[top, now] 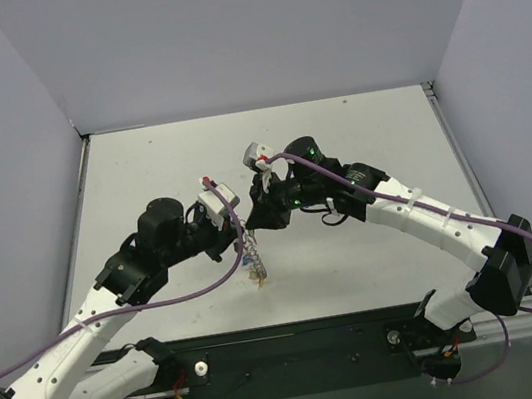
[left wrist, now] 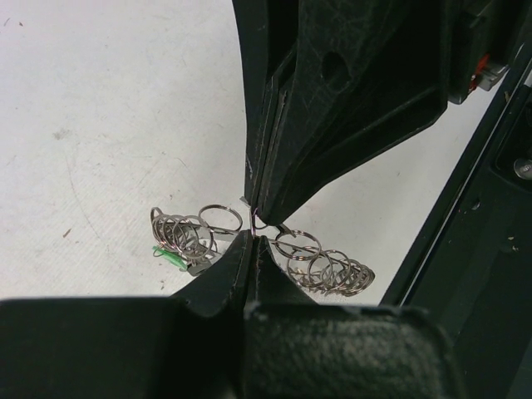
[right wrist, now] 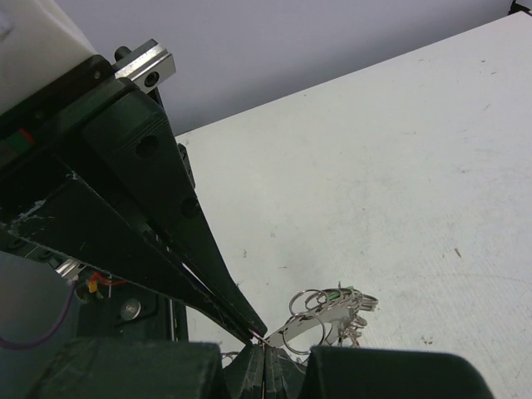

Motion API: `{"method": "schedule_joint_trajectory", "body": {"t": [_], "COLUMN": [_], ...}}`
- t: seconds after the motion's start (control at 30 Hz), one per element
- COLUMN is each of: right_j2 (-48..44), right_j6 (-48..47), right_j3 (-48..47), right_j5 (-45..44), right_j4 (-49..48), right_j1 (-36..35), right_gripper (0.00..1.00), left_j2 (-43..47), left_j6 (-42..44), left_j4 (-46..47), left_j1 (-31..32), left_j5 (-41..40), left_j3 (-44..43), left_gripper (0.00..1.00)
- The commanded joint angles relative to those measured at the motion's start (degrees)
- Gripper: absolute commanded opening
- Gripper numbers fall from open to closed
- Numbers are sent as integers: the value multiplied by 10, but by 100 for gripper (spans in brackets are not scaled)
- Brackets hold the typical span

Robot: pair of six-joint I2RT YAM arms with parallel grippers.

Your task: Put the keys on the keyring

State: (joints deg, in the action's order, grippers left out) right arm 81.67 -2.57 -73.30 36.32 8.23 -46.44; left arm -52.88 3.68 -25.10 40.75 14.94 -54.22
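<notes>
Jaws of my left gripper [left wrist: 254,248] and right gripper [right wrist: 264,356] meet clamped on, I think, the bumpy silvery metal keyring [left wrist: 332,273], steadying it for threading the tiny green-headed key [left wrist: 169,257] at nine o'clock.

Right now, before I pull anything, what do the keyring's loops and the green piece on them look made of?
The keyring: silvery metal wire, polished; its thin loops throw bright glints. The green key head: probably plastic, flat saturated colour, no metallic shine, though too small to be sure.
</notes>
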Motion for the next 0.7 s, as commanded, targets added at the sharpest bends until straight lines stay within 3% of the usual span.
{"method": "schedule_joint_trajectory", "body": {"t": [0.0,0.67], "right_j2": [2,-5], "right_j6": [0,7], "right_j3": [-2,22], "right_j5": [-18,0], "right_j4": [-19,-36], "right_j1": [13,28], "right_gripper": [0,0], "left_j2": [23,53], "left_j6": [1,2], "left_j4": [46,74], "left_j1": [1,2], "left_j5": [55,82], "left_j3": [-12,6], "left_gripper": [0,0]}}
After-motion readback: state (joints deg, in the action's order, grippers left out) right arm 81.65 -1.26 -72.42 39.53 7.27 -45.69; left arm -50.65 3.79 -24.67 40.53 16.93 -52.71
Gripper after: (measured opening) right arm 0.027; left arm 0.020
